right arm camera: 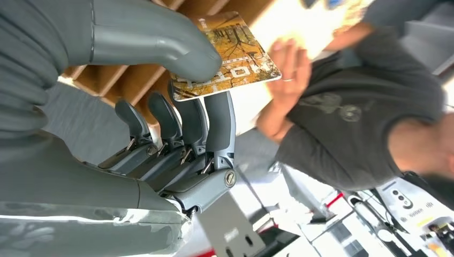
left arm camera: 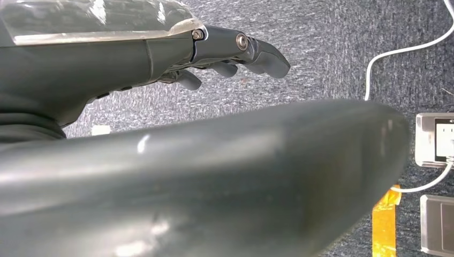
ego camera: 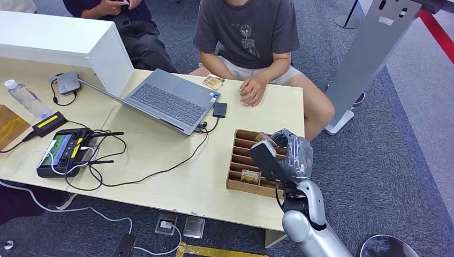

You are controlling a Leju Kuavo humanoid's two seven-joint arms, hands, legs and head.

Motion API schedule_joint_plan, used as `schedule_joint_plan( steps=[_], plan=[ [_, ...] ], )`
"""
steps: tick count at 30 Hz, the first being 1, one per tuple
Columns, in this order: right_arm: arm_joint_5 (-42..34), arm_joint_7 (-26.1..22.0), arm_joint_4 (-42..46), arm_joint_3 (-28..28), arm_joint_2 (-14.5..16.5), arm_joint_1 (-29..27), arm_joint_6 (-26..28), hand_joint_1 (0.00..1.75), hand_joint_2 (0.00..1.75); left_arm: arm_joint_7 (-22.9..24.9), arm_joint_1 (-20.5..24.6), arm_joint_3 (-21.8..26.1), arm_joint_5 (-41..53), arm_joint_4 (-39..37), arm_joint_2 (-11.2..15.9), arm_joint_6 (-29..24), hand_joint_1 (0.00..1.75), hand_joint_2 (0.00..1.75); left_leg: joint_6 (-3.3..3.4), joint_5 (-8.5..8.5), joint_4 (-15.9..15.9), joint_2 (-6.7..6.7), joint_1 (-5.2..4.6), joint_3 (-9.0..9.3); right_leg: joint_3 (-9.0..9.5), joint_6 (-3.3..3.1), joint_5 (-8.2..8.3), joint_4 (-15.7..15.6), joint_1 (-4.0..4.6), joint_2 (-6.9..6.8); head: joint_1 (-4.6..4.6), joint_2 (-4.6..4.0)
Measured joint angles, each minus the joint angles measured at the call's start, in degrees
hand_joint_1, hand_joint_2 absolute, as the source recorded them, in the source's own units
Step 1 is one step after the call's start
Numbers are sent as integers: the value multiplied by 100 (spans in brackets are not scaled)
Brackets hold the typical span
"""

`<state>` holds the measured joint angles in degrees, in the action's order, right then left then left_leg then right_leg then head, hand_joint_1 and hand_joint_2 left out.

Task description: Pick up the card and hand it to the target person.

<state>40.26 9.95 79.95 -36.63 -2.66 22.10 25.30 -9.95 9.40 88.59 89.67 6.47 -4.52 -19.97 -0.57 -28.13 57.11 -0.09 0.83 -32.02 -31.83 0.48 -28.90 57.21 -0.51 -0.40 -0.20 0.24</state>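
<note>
Presently, the orange-brown printed plastic card (right arm camera: 227,56) is pinched at one end between the thick grey thumb and the darker fingers (right arm camera: 218,120) of the right hand (ego camera: 278,152), just above the far end of the brown slotted wooden card tray (ego camera: 235,160); most of the card is left projecting beyond the fingertips, judged a hold that leaves a free edge for someone to take. In the head view the card is seen only as a small tan corner at the top of the hand. A second patterned card (ego camera: 250,175) is seen lying in a near slot of the tray.

The left hand (left arm camera: 225,59) is seen above grey carpet, its fingers gently curled, a little apart, with nothing between them.

Beyond the tray, at the far edge of the pale wooden table (ego camera: 176,182), a person in a dark grey T-shirt (ego camera: 246,29) is seated, with one hand (ego camera: 251,90) resting on the tabletop. This person is taken to be the target; the card has been lifted but not yet carried across, so the handover is judged roughly half done.

Left of the tray, a grey open laptop (ego camera: 166,101), a black cable, a black controller with a screen (ego camera: 63,151) and a clear water bottle (ego camera: 25,98) are noted. The floor is dark grey carpet, and a red strip is seen far right of the tray
</note>
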Motion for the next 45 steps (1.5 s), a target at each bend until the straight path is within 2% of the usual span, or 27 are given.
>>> schedule_joint_plan(
  steps=[4,12,17,21,26,33,39,45],
  plan=[
    [-538,-211,252,137,-95,103,27,145,175,1,-3,-2,27,0,0,7,0,0,0,0,0,0,0,0,0,0,0,0,0,0,-3,0],
    [-1186,-710,373,305,-167,618,-12,150,175,9,-2,-9,27,0,0,8,0,0,1,1,0,0,0,-2,2,0,1,2,0,0,-1,0],
    [-1243,-879,192,319,-127,1037,-18,150,175,9,4,-14,27,0,0,10,0,0,1,1,0,-1,0,-2,1,0,1,3,0,-1,-1,0],
    [-998,-933,-76,309,-56,1304,129,152,175,3,6,-34,27,0,0,14,0,0,1,1,0,-1,0,-8,-1,0,1,5,0,-1,0,0],
    [-357,-958,-778,238,135,1957,508,152,175,8,16,-88,25,0,2,1,0,0,1,2,0,-2,0,-8,0,0,1,5,0,-3,0,0],
    [-333,-1259,-1901,113,568,2604,610,152,175,31,23,-137,-56,0,2,-102,0,0,0,2,0,-2,0,-9,-2,0,0,8,0,-4,-5,0],
    [-418,-1465,-2802,22,931,2913,675,150,175,28,24,-142,-78,0,4,-116,0,0,0,2,0,-2,0,-10,-2,0,0,8,0,-5,-1,0],
    [-137,-1421,-3460,-112,1160,3042,833,149,175,15,22,-140,-77,0,7,-117,0,0,0,2,0,-2,0,-9,-2,0,0,7,0,-5,0,0]
  ],
)
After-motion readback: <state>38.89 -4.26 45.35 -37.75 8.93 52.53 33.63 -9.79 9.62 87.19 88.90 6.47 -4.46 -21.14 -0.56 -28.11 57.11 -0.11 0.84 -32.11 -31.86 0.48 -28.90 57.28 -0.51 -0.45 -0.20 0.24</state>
